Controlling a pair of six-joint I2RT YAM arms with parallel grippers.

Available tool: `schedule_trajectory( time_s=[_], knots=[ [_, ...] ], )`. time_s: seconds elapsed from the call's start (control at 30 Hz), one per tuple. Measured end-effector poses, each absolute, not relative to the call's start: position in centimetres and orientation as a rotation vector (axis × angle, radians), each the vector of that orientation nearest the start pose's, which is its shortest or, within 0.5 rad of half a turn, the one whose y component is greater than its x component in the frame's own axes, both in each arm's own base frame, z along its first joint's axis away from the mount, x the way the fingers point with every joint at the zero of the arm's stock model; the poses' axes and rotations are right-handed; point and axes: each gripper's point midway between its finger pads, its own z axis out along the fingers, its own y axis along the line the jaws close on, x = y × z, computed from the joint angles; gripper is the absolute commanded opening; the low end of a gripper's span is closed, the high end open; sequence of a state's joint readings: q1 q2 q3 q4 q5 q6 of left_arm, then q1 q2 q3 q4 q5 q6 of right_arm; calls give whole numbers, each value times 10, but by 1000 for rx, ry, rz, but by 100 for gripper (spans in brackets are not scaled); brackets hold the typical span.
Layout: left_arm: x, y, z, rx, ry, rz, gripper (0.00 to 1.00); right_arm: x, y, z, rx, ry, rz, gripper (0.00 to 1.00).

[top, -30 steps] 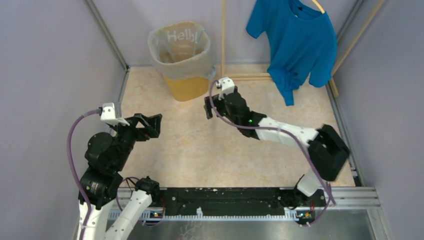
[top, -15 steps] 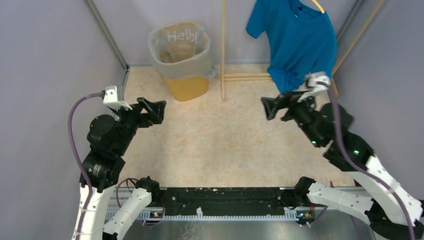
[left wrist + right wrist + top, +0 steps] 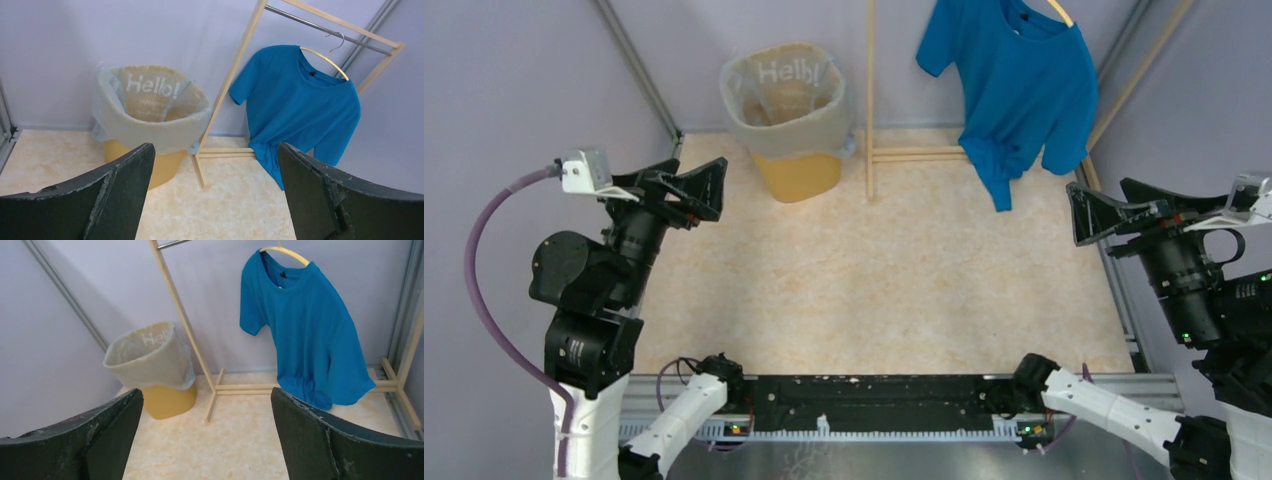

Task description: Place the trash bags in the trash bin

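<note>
The trash bin (image 3: 799, 178) stands at the back left of the floor, yellow-orange, with "Hello!" printed inside. A pale translucent trash bag (image 3: 786, 128) lines it, its film folded down over the rim. The bin (image 3: 167, 165) and bag (image 3: 150, 131) show in the left wrist view, and the bin (image 3: 169, 401) and bag (image 3: 150, 362) in the right wrist view. My left gripper (image 3: 709, 190) hovers open to the left of the bin, holding nothing (image 3: 215, 150). My right gripper (image 3: 1096, 212) is open and empty at the far right (image 3: 206, 392), well away from the bin.
A solid blue T-shirt (image 3: 1024, 80) hangs on a hanger from a wooden rack (image 3: 871, 100) at the back right, its foot bars lying on the floor beside the bin. Lilac walls and metal rails enclose the beige floor (image 3: 894, 280).
My right arm has swung from beside the bin across to the far right edge. My left arm has risen. Both grippers stayed open.
</note>
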State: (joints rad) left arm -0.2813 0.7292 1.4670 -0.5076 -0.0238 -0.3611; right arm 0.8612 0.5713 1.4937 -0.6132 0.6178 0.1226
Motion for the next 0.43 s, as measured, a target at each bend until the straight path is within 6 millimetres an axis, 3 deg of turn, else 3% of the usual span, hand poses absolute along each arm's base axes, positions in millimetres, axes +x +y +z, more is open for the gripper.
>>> schedule_trajectory(
  time_s=[0.43],
  knots=[
    [205, -69, 520, -56, 1349, -503, 99, 155, 31, 500, 37, 1385, 421, 99]
  ],
)
